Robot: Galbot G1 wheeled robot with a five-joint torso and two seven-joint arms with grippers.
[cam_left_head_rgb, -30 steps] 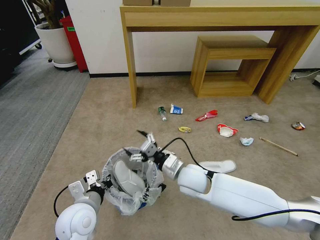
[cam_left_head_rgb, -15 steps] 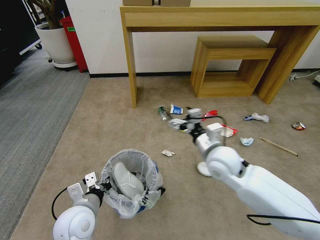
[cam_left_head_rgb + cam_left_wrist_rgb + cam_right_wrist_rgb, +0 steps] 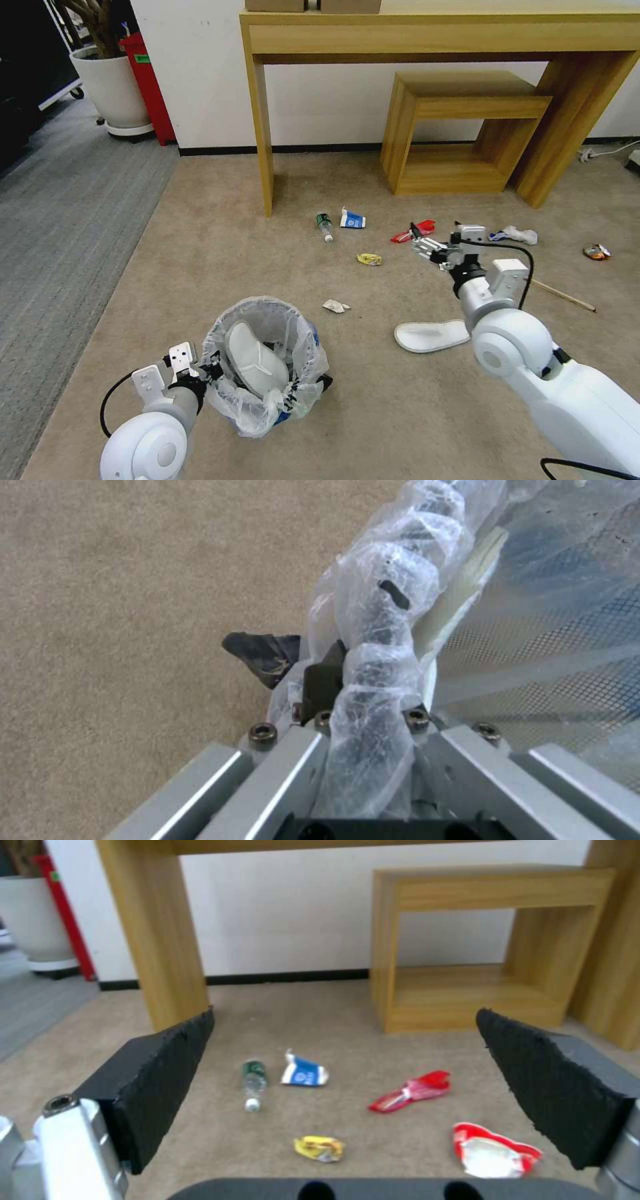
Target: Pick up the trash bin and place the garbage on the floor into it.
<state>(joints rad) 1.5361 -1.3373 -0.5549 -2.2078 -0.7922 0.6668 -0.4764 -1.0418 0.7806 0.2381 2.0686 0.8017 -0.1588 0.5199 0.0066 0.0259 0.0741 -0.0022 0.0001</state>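
The trash bin (image 3: 263, 400), lined with a crinkly plastic bag, stands on the beige floor (image 3: 220, 253) at the near left with one white slipper (image 3: 257, 357) inside. My left gripper (image 3: 200, 371) is shut on its bagged rim (image 3: 377, 645). My right gripper (image 3: 421, 240) hangs open over the litter, its pads (image 3: 163, 1075) wide apart with nothing between them. Past it lie a small bottle (image 3: 253, 1083), a blue-white carton (image 3: 303, 1073), a red wrapper (image 3: 412, 1090), a yellow wrapper (image 3: 320, 1147) and a red-and-white wrapper (image 3: 495, 1152). Another white slipper (image 3: 432, 335) lies beside the right arm.
A white scrap (image 3: 335, 306) lies beyond the bin. A tissue (image 3: 513, 234), a crushed can (image 3: 597, 252) and a wooden stick (image 3: 563, 295) lie to the right. A wooden table (image 3: 260, 120) and low stool (image 3: 467, 133) stand at the wall; grey ribbed carpet (image 3: 60, 220) runs along the left.
My right arm has swung away from over the bin, forward and to the right, and now hovers over the litter. The left gripper and the bin have stayed put.
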